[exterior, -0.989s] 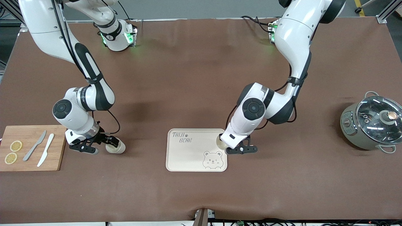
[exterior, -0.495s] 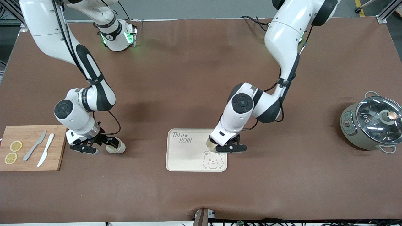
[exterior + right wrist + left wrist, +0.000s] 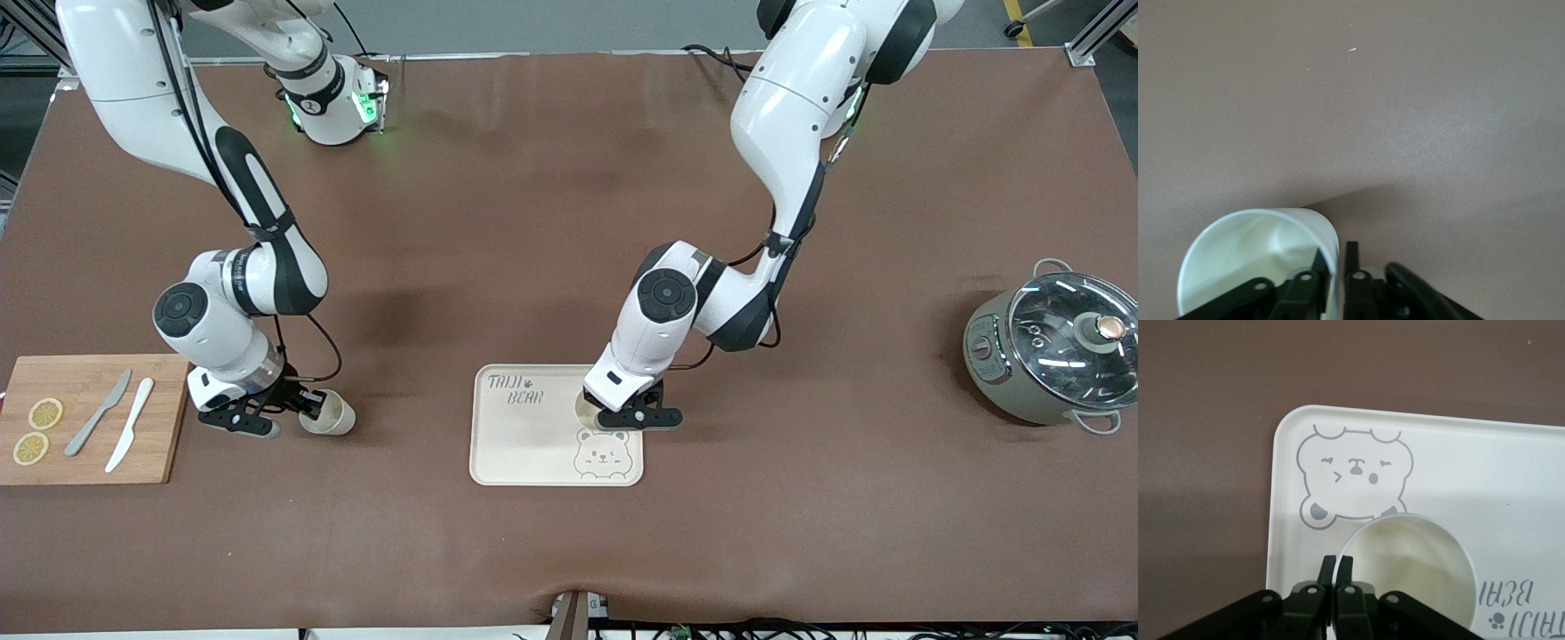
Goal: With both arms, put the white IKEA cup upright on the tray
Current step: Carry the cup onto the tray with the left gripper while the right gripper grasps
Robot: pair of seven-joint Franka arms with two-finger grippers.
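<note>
1. Front view: the left pincer (image 3: 622, 411) pinches the rim of a cup (image 3: 589, 407) over the tray (image 3: 524, 440), by the tray's edge toward the left arm's end. The right pincer (image 3: 298, 411) pinches a second cup (image 3: 329, 415) on the brown surface (image 3: 800, 498), beside the cutting board (image 3: 84, 382).
2. Left wrist view: fingers (image 3: 1327, 568) clamp the upright cup's (image 3: 1411, 573) wall, beside the bear drawing (image 3: 1355, 477).
3. Right wrist view: fingers (image 3: 1350, 257) grip the tilted cup's (image 3: 1255, 250) rim.

Tray cup (image 3: 587, 407) mostly hidden under left arm
</note>
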